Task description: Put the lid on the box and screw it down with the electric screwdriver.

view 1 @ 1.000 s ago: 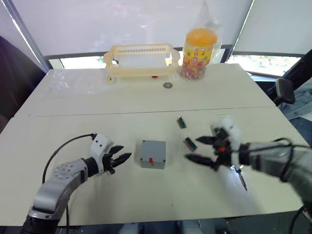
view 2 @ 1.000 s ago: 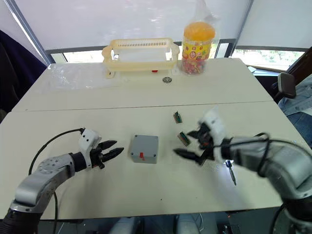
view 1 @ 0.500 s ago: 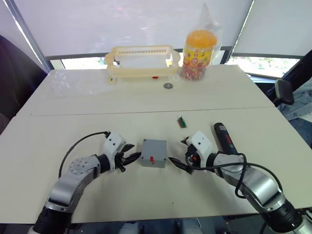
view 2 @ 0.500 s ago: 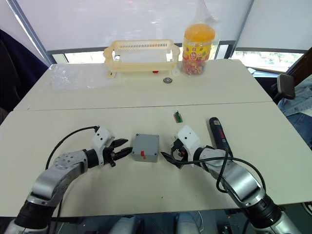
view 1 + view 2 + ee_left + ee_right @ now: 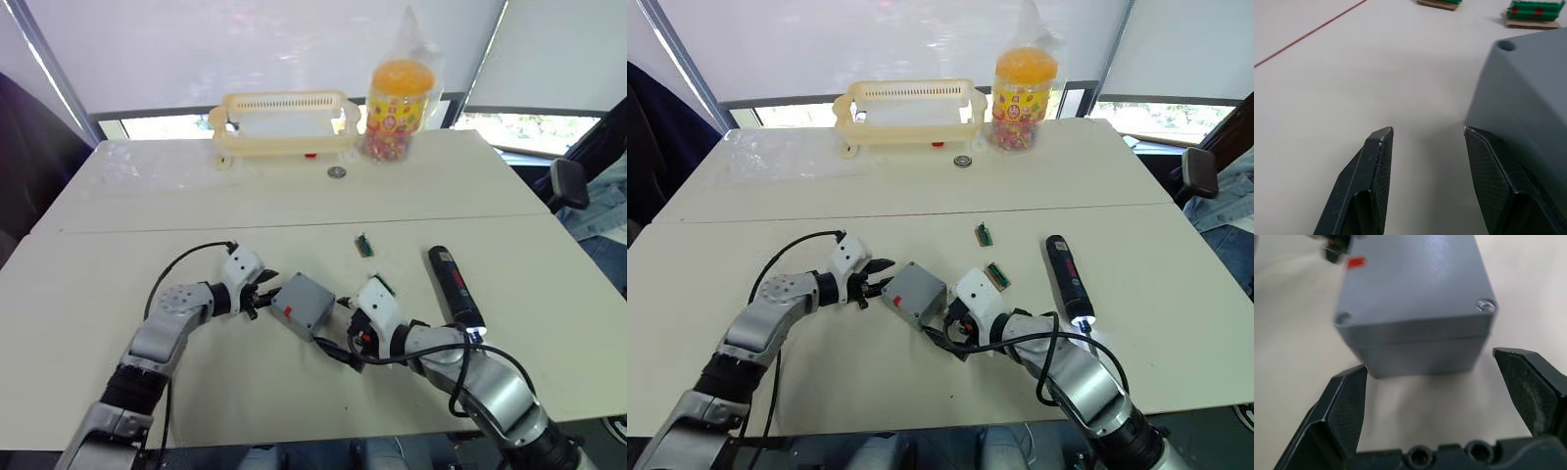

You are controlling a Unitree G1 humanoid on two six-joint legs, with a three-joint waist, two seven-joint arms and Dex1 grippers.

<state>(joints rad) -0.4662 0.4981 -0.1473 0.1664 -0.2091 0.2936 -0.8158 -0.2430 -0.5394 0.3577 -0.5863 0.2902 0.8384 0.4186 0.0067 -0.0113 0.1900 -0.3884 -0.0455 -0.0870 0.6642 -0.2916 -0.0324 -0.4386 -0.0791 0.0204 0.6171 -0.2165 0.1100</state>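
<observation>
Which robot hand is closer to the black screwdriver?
The right hand. It sits between the grey box and the screwdriver, open. The left hand is on the box's far side, open too.

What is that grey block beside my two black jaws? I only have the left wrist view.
Observer: That is the box, with the lid sitting on it and a red mark on top.
Operator: Is the lid fastened?
Observer: One corner holds a screw, which shows from the other wrist.
Operator: Where is the tool for the rest?
Observer: The electric screwdriver lies on the table to the robot's right, partly under the right arm, with its tip lit.
</observation>
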